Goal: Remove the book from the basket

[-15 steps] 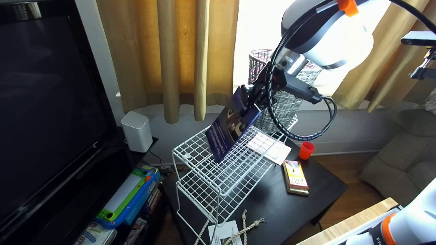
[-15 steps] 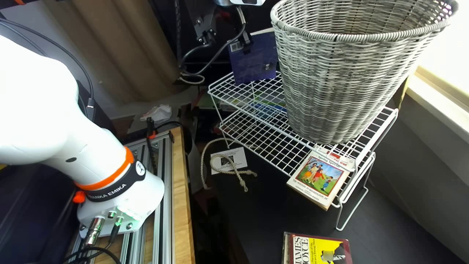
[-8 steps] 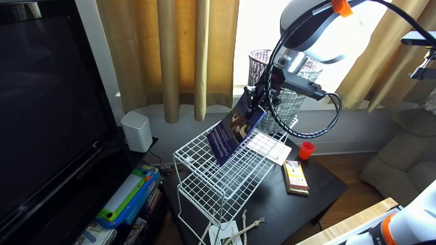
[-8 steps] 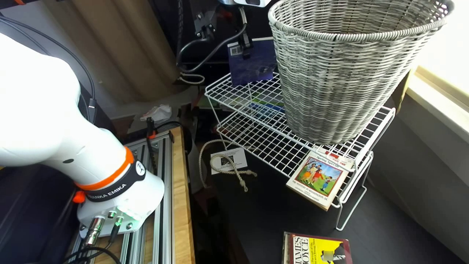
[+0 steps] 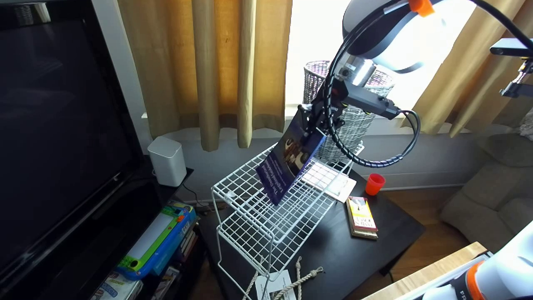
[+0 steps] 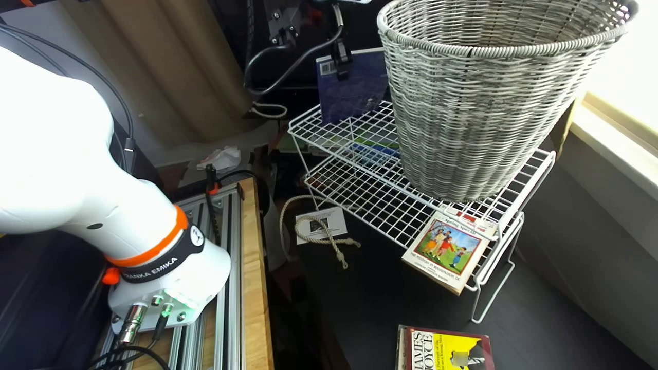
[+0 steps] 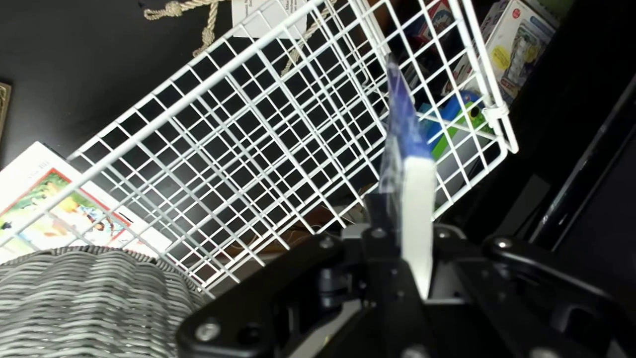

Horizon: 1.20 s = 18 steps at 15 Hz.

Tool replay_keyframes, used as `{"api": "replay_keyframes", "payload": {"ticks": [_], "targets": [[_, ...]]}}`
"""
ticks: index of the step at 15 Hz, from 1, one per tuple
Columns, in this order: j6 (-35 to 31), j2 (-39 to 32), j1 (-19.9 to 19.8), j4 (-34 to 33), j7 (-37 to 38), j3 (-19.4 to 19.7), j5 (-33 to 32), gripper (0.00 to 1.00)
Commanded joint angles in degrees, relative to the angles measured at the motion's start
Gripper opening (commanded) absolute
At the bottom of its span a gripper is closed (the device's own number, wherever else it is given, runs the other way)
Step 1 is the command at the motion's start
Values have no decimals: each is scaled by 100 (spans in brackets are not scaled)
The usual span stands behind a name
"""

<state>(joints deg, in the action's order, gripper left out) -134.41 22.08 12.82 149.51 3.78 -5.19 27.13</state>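
Observation:
The dark blue book (image 5: 287, 160) is outside the basket, tilted, over the left end of the white wire rack. Its back shows in an exterior view (image 6: 354, 87). Its pale page edge stands between the fingers in the wrist view (image 7: 418, 209). My gripper (image 5: 309, 125) is shut on the book's upper edge; it also shows in the wrist view (image 7: 415, 238). Whether the book's lower edge touches the rack, I cannot tell. The tall grey woven basket (image 6: 483, 113) stands upright on the rack's other end, beside the gripper (image 5: 354, 129), and shows at lower left in the wrist view (image 7: 89, 303).
The two-tier white wire rack (image 5: 241, 179) stands on a black table (image 5: 329, 246). A picture-cover book (image 6: 447, 246) lies on its lower tier. Small books (image 5: 361, 214), a red cup (image 5: 375, 184) and rope (image 5: 297, 283) lie nearby. A television (image 5: 54, 125) and white speaker (image 5: 167, 161) stand left.
In one second, the gripper and book have shifted slightly, the book's lower corner moving right and down. The rack and basket have shifted a little. The grip on the book is unchanged.

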Motion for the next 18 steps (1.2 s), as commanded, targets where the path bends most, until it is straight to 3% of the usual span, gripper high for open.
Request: {"api": "replay_keyframes", "payload": {"ticks": [1,8,18], "targets": [[-39,398,-16,203,-9,-121,-109,3],[-210,759,76,315,-204,-82,27,3],[-195,517,513,337,-1627,310,466,3]]}}
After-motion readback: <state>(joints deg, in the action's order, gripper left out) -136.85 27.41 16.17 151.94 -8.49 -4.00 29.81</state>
